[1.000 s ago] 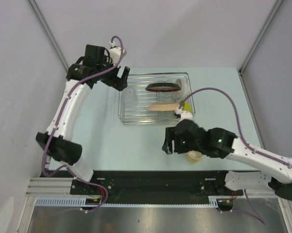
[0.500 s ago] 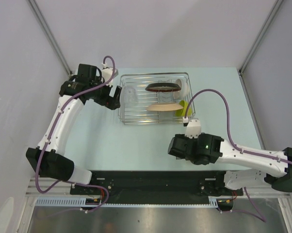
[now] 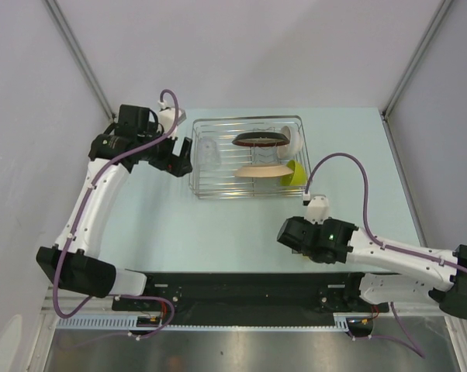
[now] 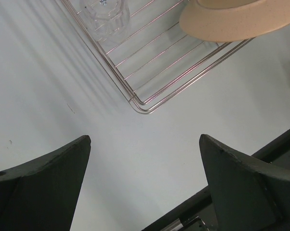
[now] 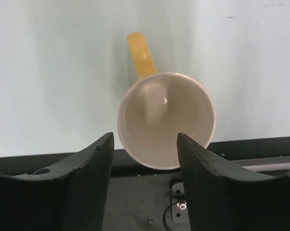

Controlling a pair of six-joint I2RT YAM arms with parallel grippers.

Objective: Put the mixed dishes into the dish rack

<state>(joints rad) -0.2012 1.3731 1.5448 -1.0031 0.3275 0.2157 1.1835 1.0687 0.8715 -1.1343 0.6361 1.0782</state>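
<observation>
Right tool (image 5: 145, 140) moved nearer, fingers apart, yellowish handled cup (image 5: 166, 120) between them

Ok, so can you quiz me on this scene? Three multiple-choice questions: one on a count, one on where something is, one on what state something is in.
1. How many plates stand in the dish rack? A) two B) none C) four
2. Where is the cup? A) in the rack B) on a plate C) on the table, between the jaws of the right gripper
3. The left gripper is: A) shut tight B) open, empty C) shut on a plate
Answers: A, the red-rimmed plate and beige plate stand in the rack; C, the right wrist view shows it there; B, its jaws stand apart over bare table.
</observation>
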